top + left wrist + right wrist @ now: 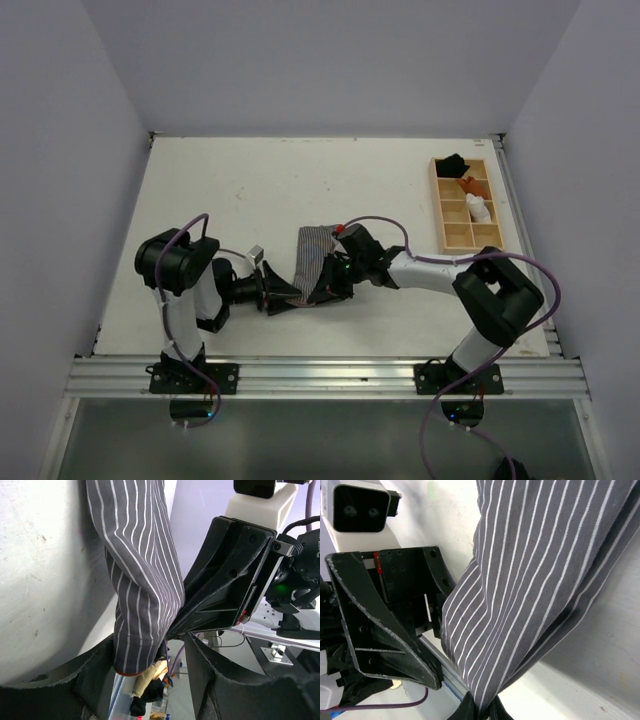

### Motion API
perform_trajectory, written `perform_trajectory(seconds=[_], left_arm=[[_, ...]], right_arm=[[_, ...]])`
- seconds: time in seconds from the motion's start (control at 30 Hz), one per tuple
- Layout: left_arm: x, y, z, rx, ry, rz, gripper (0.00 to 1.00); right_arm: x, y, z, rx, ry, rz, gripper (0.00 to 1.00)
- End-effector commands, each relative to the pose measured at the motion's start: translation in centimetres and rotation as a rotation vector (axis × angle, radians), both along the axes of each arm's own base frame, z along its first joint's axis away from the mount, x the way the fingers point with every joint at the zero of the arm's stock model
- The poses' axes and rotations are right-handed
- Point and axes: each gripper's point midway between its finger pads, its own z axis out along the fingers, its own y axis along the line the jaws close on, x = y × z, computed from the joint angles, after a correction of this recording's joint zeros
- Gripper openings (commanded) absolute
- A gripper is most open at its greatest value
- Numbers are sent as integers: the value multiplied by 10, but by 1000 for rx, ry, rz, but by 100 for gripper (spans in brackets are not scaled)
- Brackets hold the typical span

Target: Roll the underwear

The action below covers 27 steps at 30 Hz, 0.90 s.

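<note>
The underwear (312, 256), grey with fine white stripes, lies as a long folded strip on the table, its near end lifted. My right gripper (333, 284) is shut on that near end; in the right wrist view the fingertips (482, 711) pinch a fold of the striped cloth (535, 580). My left gripper (283, 296) comes in from the left. In the left wrist view its jaws (148, 645) stand open on either side of the hanging end of the cloth (140, 580), with a gap on the right side. The right gripper's black body (230, 580) is close behind the cloth.
A wooden compartment tray (441, 215) stands at the back right, holding a black bundle (452, 162), an orange bundle (470, 185) and a white bundle (480, 209). The white table (230, 190) has walls on three sides. A metal rail (330, 376) runs along the near edge.
</note>
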Motion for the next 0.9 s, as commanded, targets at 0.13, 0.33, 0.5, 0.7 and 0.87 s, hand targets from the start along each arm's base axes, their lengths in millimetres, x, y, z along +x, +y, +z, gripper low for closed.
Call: perform_trajectory(seconds=[0.13, 0.33, 0.5, 0.7, 0.87], left_arm=[[2, -5, 41, -128, -213, -4, 59], [1, -4, 35, -108, -209, -11, 59], [4, -5, 35, -109, -207, 1, 59], [9, -8, 41, -126, -220, 6, 56], [6, -9, 41, -130, -216, 4, 45]], right_arm=[[2, 11, 32, 106, -48, 13, 0], [-1, 10, 34, 119, -43, 5, 0], [-2, 12, 37, 139, -37, 14, 0], [-3, 13, 37, 149, -27, 14, 0], [-4, 12, 36, 151, -24, 13, 0]])
